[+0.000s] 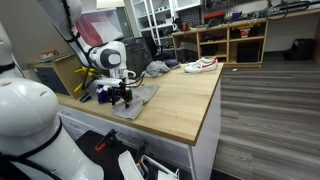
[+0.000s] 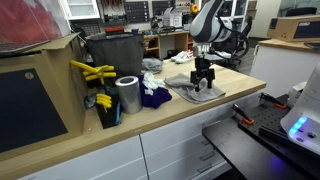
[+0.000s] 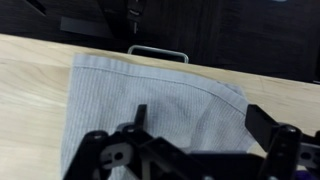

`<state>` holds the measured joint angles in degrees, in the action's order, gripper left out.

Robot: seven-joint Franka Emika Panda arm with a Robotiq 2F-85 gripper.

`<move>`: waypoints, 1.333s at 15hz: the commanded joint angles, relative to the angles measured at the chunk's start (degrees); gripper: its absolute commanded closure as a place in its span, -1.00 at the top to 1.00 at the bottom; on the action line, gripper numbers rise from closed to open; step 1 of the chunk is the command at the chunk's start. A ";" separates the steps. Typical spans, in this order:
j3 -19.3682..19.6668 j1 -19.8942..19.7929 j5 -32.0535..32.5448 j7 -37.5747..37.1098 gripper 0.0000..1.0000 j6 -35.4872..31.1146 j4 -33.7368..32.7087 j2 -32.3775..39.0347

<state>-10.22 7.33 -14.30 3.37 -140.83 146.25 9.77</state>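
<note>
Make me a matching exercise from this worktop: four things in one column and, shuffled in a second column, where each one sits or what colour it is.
Things:
1 grey cloth
2 shoe
3 shiny cylinder
4 dark blue cloth

Descriptions:
A white with a red stripe
B standing upright beside the yellow tool
C lying flat right under the gripper
D crumpled between the shiny cylinder and the grey cloth

Pairs: 1-C, 2-A, 3-B, 4-D
</note>
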 commanded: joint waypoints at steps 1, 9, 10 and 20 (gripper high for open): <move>-1.72 0.35 -2.56 1.92 1.00 -3.56 -0.66 1.72; -3.04 -0.11 -2.51 4.12 1.00 -6.60 -1.42 3.90; -3.15 -0.06 -2.54 4.13 1.00 -6.87 -1.27 4.16; -3.91 -0.64 -0.49 6.29 0.35 -10.19 0.24 6.68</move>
<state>-13.57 7.66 -15.13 6.95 -149.09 145.44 16.48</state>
